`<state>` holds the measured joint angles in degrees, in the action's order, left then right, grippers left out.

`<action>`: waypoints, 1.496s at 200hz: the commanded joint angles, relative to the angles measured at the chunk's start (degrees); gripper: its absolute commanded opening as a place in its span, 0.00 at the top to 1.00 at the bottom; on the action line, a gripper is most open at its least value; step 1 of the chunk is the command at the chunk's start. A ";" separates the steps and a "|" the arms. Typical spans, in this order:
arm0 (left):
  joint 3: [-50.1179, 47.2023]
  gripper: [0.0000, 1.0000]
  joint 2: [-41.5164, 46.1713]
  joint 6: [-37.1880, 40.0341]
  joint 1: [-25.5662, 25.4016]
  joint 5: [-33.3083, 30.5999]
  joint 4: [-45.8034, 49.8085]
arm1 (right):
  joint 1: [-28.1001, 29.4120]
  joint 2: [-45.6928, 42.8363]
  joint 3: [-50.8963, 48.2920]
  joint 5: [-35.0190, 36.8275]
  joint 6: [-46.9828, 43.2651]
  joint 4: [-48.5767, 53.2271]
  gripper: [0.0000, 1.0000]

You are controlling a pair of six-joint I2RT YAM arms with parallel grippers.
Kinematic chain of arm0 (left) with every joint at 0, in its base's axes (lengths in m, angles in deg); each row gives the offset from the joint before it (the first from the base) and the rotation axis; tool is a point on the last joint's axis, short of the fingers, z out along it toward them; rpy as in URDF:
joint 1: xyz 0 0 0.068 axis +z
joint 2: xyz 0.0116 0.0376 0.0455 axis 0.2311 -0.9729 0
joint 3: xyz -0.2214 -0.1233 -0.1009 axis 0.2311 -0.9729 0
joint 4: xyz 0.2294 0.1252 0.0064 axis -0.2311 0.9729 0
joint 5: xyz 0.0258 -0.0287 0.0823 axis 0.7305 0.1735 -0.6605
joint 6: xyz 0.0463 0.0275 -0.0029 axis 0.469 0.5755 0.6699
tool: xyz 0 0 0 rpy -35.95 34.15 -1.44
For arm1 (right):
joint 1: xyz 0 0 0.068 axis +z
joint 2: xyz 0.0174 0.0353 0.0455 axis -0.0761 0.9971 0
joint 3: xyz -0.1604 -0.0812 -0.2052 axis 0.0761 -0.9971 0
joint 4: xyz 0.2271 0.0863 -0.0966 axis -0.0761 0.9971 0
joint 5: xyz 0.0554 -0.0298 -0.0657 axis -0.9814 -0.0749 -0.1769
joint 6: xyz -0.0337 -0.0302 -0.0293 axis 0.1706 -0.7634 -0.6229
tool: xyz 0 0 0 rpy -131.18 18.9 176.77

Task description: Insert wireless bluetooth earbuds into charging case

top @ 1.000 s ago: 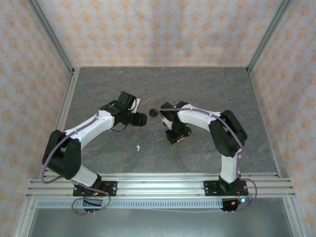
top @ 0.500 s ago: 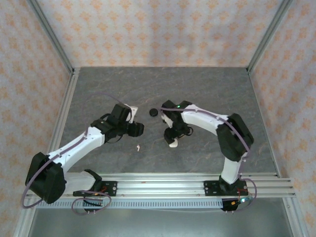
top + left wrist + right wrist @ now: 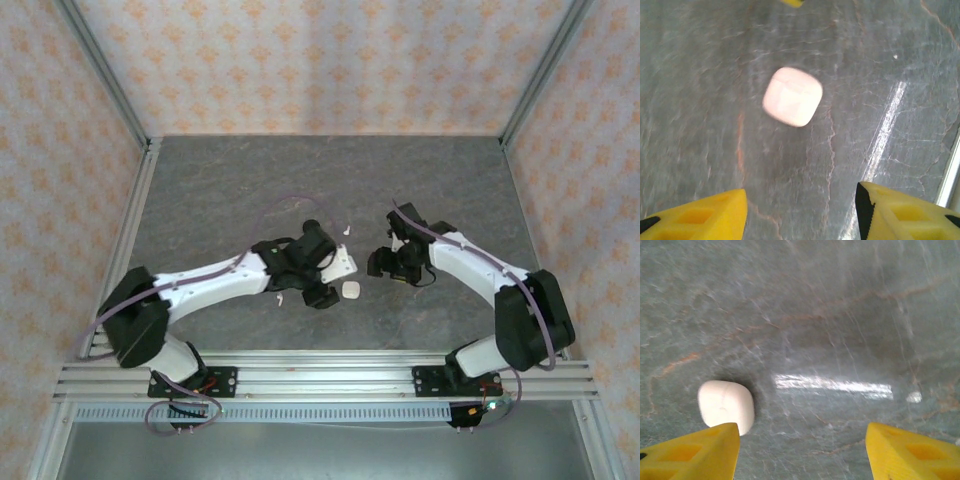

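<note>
The white case (image 3: 351, 290) is laid on the table (image 3: 220, 190) between the two grippers. The left gripper (image 3: 800, 212) is held spread and empty just beside it. The right gripper (image 3: 800, 455) is likewise spread and empty, with the case seen by one of its fingers. One white earbud (image 3: 280, 298) is seen lying on the table beside the left arm (image 3: 220, 275).

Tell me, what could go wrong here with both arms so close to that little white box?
1. Both arms meet over the white case; the left tool and right tool hang open near it and might bump each other.
2. The case lies loose on the smooth table; a nudge from one finger could slide it away.
3. A tiny white earbud lies right beside the left arm, which could sweep it aside.
</note>
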<state>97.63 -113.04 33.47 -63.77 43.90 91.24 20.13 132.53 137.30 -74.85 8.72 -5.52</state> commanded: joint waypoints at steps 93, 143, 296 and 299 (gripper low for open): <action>18.56 0.42 -21.38 16.95 -2.49 -0.91 10.22 | -5.58 -9.76 -7.84 0.82 8.03 -3.36 0.31; 20.36 0.42 -25.38 18.46 -2.44 0.21 11.47 | -5.93 -9.36 -7.51 1.02 7.83 -2.98 0.30; 21.14 0.39 -25.54 16.55 -0.59 9.22 8.06 | -8.20 -8.30 -8.51 1.15 8.57 -3.47 0.30; 21.28 0.39 -25.54 16.46 -0.64 9.29 8.04 | -8.30 -8.30 -8.60 1.06 8.59 -3.54 0.30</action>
<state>117.56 -139.53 49.95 -64.60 51.05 100.03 12.81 123.81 130.07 -74.57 16.18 -8.54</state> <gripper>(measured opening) 0.601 0.699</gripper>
